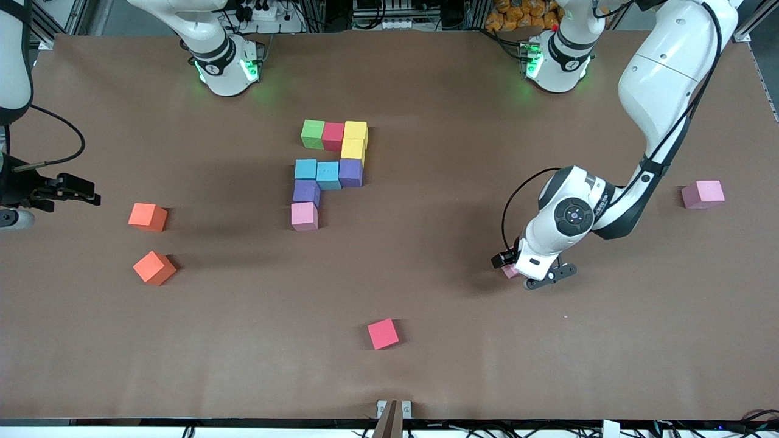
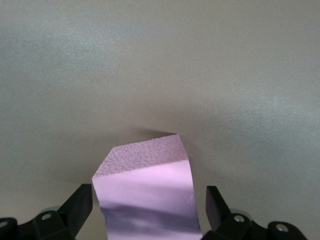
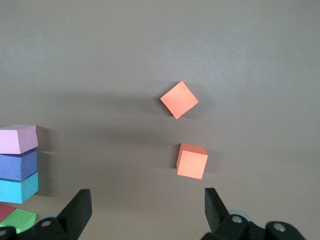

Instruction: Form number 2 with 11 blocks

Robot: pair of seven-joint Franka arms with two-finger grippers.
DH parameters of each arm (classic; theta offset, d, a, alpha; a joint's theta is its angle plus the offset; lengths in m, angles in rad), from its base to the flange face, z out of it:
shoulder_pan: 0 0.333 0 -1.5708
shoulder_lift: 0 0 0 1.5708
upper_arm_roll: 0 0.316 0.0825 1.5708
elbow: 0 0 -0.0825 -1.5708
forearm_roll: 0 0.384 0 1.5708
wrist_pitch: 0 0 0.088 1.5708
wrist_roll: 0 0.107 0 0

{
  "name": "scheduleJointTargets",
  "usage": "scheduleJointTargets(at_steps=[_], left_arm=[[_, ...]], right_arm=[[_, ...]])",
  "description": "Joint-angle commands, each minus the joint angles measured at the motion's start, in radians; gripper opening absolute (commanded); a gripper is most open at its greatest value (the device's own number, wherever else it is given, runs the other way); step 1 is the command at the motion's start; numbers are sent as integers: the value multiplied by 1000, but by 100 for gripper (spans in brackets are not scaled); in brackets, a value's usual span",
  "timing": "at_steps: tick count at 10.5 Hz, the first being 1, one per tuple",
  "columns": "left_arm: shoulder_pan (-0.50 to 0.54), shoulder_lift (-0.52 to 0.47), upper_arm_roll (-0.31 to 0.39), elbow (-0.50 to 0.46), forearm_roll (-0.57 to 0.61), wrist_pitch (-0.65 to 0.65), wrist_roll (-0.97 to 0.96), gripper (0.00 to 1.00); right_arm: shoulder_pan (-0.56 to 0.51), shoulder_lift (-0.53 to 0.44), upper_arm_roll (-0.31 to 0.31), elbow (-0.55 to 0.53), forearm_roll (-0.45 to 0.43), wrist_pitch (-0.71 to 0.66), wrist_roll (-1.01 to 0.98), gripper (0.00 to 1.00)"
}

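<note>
Left gripper [image 1: 528, 275] — lowered to the table toward the left arm's end, nearer the front camera than the digit. The fingers [image 2: 80, 205] are spread wide and straddle a pink block [image 2: 147, 192]; a gap is visible on each side, so nothing is clamped yet. The block is seen turned at an angle between the fingers.

Risk: if the jaws are closed on a skewed block, corners rather than flat faces may be caught, and the cube may twist, squirt out or be lifted crooked. A crooked hold would carry into placement.

Right gripper [image 3: 145, 212] — waiting, fingers apart and empty, over the table at the right arm's end, near the two orange cubes [image 1: 148, 216], which are not part of the task.

Number 2 [image 1: 328, 167] — partly built in the table's middle: green, red and yellow top row, yellow below, blue-blue-purple middle row, purple, then one pink block [image 1: 304, 215] nearest the camera. Two bottom-row places remain unfilled.

Risk: the built cubes touch, so a tilted or dragged block set beside the placed pink one could nudge the row out of line.

Spare pink block [image 1: 703, 194] — lying loose toward the left arm's end. Loose red cube [image 1: 383, 333] — near the front camera.
</note>
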Motion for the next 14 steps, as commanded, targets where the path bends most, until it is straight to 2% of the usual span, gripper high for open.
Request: scheduleJointTargets(at_steps=[1,2,3,5,7,10,14], left_arm=[[6,9,-5,8,14,11,-21,100],[6,11,-5,8,14,11,-21,100],[6,12,-5,9,14,11,-21,90],[6,13,-5,10,12,11,-23,88],[5,14,-5,10,12,11,-23,49],[0,14,-5,11,10,11,-55,14],[-18,13,-9,20,1,11,-169,9]], right_arm=[[-9,7,-1,15,16,-14,-10,100],[-12,7,-1,14,16,-17,-11,100],[-13,7,-1,12,16,-19,-13,100],[-20,7,-1,11,16,-19,-13,100],[-20,7,-3,11,16,-19,-11,100],[-20,7,-3,11,16,-19,-11,100],[-20,7,-1,11,16,-19,-13,100]])
